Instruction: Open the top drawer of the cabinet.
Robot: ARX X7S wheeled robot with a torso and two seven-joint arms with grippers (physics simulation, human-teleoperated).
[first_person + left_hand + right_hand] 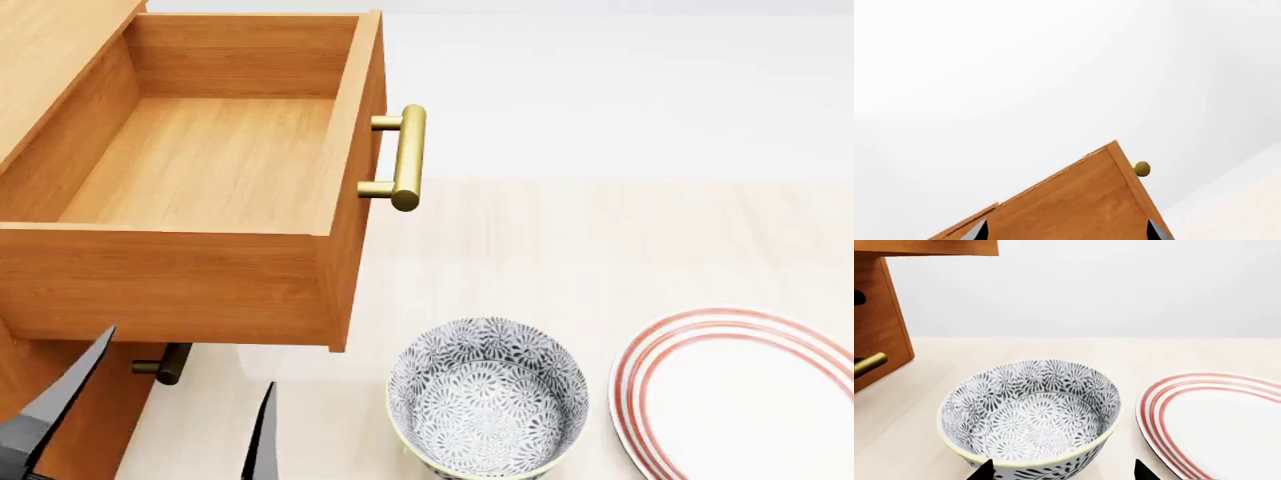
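Note:
The top drawer [214,160] of the orange-brown cabinet [54,400] stands pulled far out, showing a bare wood inside. Its brass bar handle [407,157] is free. My left gripper [167,430] is open just below the drawer's near side, close to the second drawer's handle [163,363]. In the left wrist view the drawer's wood [1081,200] fills the gap between the spread fingertips of the left gripper [1066,231], and the handle's end [1141,168] shows. My right gripper [1064,472] is open and holds nothing, close to the patterned bowl [1031,415]. It is out of the head view.
A grey-patterned bowl [487,400] sits on the pale floor right of the cabinet, with a red-ringed white plate [734,390] beside it. The right wrist view shows the plate [1214,425], the cabinet's side [877,325] and a lower brass handle [869,364].

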